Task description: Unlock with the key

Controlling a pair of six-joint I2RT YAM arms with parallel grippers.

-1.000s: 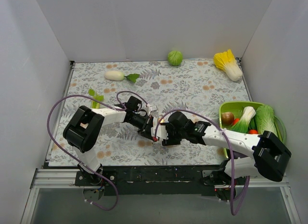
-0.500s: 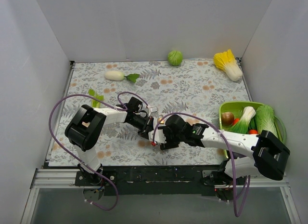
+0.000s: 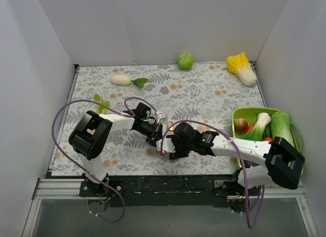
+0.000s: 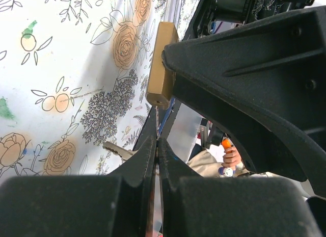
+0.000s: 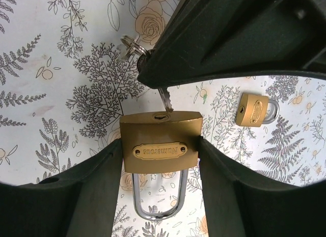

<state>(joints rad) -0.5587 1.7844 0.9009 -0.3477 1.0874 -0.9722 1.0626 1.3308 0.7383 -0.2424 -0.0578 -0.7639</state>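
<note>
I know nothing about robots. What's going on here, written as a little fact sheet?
Left gripper: shut on the silver key
Right gripper: clamping the brass padlock by its sides
Key position: tip at the padlock's keyhole; depth unclear
Shackle: looks closed
Nearby: second brass padlock lying on the floral table cover

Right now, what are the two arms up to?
The right gripper is clamped on the body of a brass padlock. The left gripper pinches a key with its tip right at the keyhole; how far in it sits is unclear. The shackle looks closed, so it is not unlocked yet. A second padlock lies on the table nearby.
</note>
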